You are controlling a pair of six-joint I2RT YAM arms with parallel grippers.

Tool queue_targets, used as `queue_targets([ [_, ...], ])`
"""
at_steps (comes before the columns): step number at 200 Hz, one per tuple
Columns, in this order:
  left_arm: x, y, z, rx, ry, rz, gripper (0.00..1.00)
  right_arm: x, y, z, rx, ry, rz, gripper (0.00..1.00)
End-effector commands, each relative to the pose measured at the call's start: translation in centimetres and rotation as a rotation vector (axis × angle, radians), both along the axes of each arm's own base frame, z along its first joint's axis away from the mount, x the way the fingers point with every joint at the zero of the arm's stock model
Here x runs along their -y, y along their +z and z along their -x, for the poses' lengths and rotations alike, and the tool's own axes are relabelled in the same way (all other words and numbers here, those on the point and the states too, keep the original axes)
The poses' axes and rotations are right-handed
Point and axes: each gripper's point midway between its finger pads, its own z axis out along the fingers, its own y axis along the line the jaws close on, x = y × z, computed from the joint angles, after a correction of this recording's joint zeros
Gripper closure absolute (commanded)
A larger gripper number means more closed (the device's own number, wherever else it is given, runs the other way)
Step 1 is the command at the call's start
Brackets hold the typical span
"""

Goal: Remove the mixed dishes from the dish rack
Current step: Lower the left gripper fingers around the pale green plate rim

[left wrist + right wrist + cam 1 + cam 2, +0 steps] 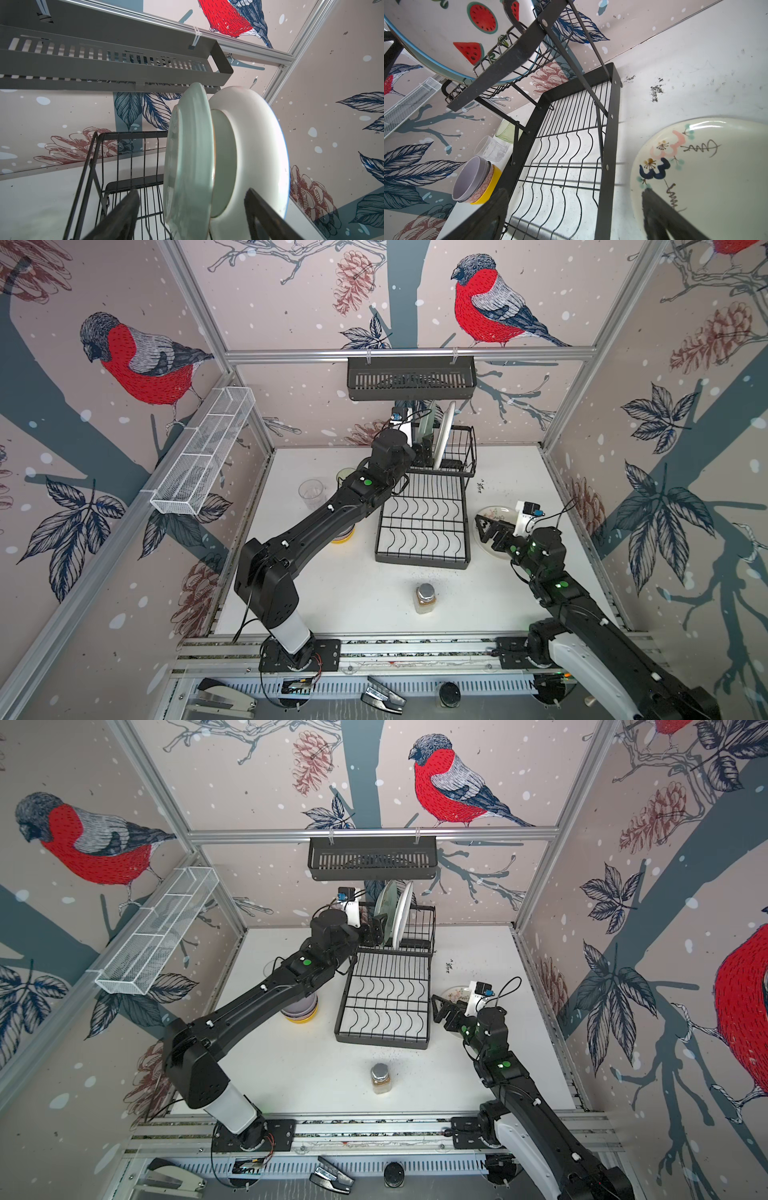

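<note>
The pale green plate (187,145) stood on edge in the far, raised part of the dish rack (422,560), just beside the white plate (259,135). The left claw (192,192) was apart, with the green rim between its fingers. The plate looked hard, slippery and easy to break, so a firm pinch on the rim seemed best. The right claw (482,529) was wide apart and held nothing.

green plate (187,155), watermelon plate (436,37): on edge in dish rack (609,145) | bowls (475,182): stacked beside it

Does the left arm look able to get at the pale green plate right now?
Likely yes: the left gripper stands open astride the pale green plate, nothing between; the watermelon plate stands close beside.
</note>
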Motion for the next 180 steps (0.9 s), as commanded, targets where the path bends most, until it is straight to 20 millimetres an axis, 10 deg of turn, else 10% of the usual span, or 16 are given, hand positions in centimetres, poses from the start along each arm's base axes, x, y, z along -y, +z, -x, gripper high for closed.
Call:
queue_targets([
  [1, -0.2, 0.0, -0.7, 0.001, 0.024, -0.022, 0.30, 0.3, 0.1, -0.2, 0.001, -0.026, -0.005, 0.00],
  [180, 0.8, -0.4, -4.2, -0.006, 0.046, -0.125, 0.53, 1.5, -0.9, -0.2, -0.017, -0.088, 0.011, 0.00],
])
